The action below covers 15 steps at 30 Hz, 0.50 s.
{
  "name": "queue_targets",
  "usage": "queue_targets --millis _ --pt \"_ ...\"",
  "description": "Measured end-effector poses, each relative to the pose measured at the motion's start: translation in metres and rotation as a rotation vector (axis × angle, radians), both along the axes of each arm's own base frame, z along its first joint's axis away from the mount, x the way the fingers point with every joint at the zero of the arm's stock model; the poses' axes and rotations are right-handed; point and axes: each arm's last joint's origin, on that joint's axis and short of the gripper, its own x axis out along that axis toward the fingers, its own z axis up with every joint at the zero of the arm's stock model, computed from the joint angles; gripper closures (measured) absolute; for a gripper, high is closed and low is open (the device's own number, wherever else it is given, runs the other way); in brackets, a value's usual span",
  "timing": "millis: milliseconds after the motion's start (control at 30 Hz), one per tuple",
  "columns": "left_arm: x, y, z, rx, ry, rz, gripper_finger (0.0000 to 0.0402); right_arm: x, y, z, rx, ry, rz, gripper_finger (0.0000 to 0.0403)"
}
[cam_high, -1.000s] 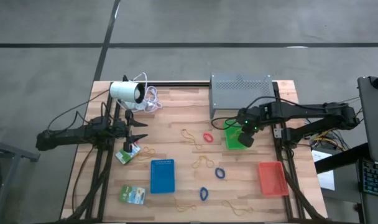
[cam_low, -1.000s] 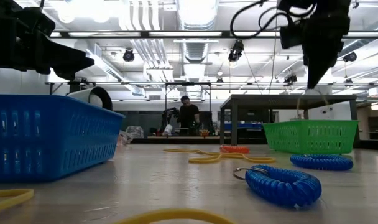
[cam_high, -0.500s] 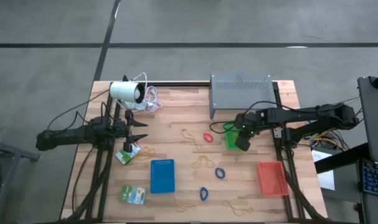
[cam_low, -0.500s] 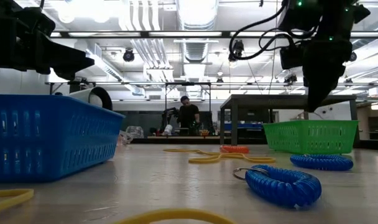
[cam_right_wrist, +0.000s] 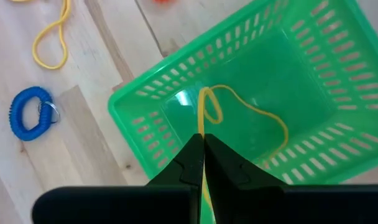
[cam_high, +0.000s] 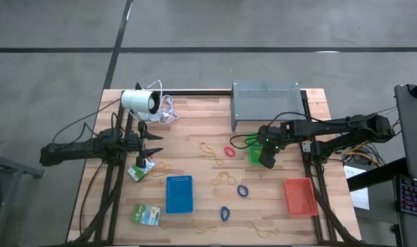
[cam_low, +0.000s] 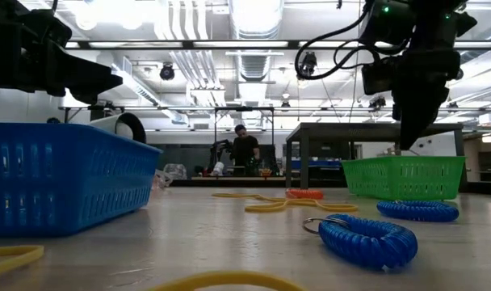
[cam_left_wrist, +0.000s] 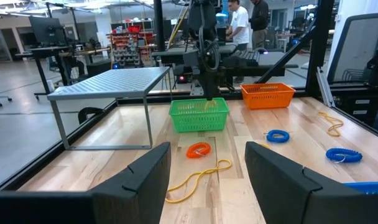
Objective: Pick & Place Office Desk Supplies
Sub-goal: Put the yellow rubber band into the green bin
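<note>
My right gripper (cam_high: pixel 265 159) stands over the green tray (cam_high: pixel 254 154), fingers pointing down and shut on a thin yellow rubber band (cam_right_wrist: pixel 251 112). It also shows in the low view (cam_low: pixel 407 145). My left gripper (cam_high: pixel 157 143) waits open at the table's left, above a green-and-white packet (cam_high: pixel 141 170). Lying flat on the table are more yellow bands (cam_high: pixel 208 149) (cam_high: pixel 224 180), a red loop (cam_high: pixel 229 151), two blue coil loops (cam_high: pixel 243 190) (cam_high: pixel 224 213) and a second packet (cam_high: pixel 147 215). My right gripper pinches the yellow rubber band between its two fingertips, on a strand (cam_right_wrist: pixel 199 127) at one end, coming from above and pointing down. The rest of the band runs slack into the green tray, and its loop (cam_right_wrist: pixel 270 121) lies on the tray's floor.
A blue tray (cam_high: pixel 180 194) sits near the table's middle and a red tray (cam_high: pixel 300 196) at the right near side. The grey perforated stand (cam_high: pixel 266 103) is just beyond the green tray. A white cylinder with cable (cam_high: pixel 140 101) sits far left. More bands (cam_high: pixel 203 226) lie near the front edge.
My right gripper has come down toward the green tray and shifted slightly toward the table's near-left, staying shut. The yellow band hanging from it has gone down into the tray.
</note>
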Motion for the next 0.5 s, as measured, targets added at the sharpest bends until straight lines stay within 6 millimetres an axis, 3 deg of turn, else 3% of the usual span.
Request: queue_targets --millis 167,500 --pt "0.0000 0.0000 0.0000 0.000 0.000 0.001 0.0190 0.0027 -0.0002 0.0028 -0.028 -0.028 0.060 0.0367" --pt "0.0000 0.0000 0.0000 0.000 0.000 0.001 0.0190 0.0023 -0.0004 0.0029 -0.028 -0.024 0.046 0.0273"
